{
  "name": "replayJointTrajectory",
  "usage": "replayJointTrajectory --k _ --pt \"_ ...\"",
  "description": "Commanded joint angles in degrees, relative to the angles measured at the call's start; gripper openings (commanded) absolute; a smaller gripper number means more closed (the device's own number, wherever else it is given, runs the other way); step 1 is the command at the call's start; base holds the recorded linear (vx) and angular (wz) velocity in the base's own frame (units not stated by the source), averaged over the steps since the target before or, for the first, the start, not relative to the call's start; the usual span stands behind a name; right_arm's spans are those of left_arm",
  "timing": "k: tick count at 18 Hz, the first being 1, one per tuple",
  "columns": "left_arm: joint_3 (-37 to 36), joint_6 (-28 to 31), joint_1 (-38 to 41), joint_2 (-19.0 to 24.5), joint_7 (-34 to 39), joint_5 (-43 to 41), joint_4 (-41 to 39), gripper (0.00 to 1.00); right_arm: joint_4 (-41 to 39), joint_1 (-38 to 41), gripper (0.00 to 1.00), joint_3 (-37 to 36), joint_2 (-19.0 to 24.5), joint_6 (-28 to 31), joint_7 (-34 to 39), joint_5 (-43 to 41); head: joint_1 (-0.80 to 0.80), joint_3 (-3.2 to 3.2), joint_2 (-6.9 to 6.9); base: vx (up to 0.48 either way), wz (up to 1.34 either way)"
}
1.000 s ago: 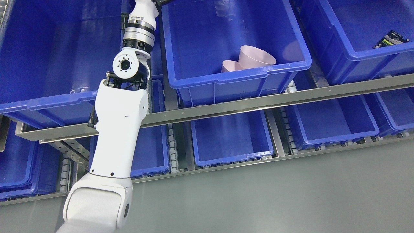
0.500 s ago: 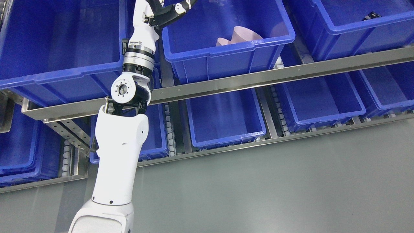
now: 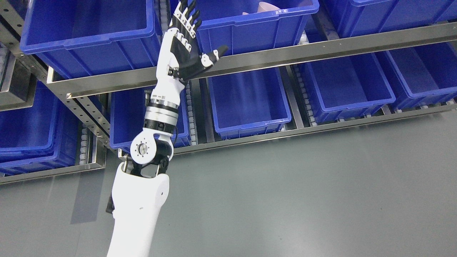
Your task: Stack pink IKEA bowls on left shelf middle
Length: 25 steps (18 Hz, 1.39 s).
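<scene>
Pink bowls (image 3: pixel 268 6) show only as a sliver above the front rim of a blue bin (image 3: pixel 250 28) on the upper shelf level, at the top edge of the head view. My left hand (image 3: pixel 189 39) is raised in front of the shelf, just left of that bin's front left corner. Its fingers (image 3: pixel 185 16) are spread and straight, the thumb (image 3: pixel 214 56) points right, and it holds nothing. The white left arm rises from the bottom edge. My right arm is out of view.
A steel shelf rail (image 3: pixel 321 46) runs across under the upper bins. Another blue bin (image 3: pixel 89 32) stands upper left. Lower-level blue bins (image 3: pixel 246 103) sit in a row. Grey floor (image 3: pixel 303 192) fills the lower half.
The camera has tilted down, so the shelf shifted up in the picture. My left hand has come down and now stands open in front of the shelf.
</scene>
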Motion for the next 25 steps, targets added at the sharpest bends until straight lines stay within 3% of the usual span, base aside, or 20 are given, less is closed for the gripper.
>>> replayJointTrajectory --k 1,5,11,25 --pt "-6.25 -4.3 14.08 1.0 -0.05 -0.11 -6.05 1.0 -1.0 -0.01 1.0 -0.26 -1.0 0.04 -0.03 -0.09 0.0 0.0 0.0 -0.244 0.0" --pt "-3.1 -12.93 19.27 1.0 0.22 -0.46 1.68 1.0 -1.0 -0.01 1.0 -0.26 -1.0 0.04 -0.03 -0.09 0.0 0.0 0.0 -0.159 -0.03" --pt "3.24 -13.02 19.99 1.0 0.66 -0.37 3.72 1.0 -1.0 -0.01 1.0 -0.26 -1.0 0.04 -0.03 -0.09 0.0 0.0 -0.01 -0.076 -0.02" --pt "8.17 -13.72 19.9 1.0 0.04 -0.37 2.31 1.0 -1.0 -0.01 1.0 -0.26 -1.0 0.04 -0.03 -0.09 0.0 0.0 -0.01 0.001 0.0"
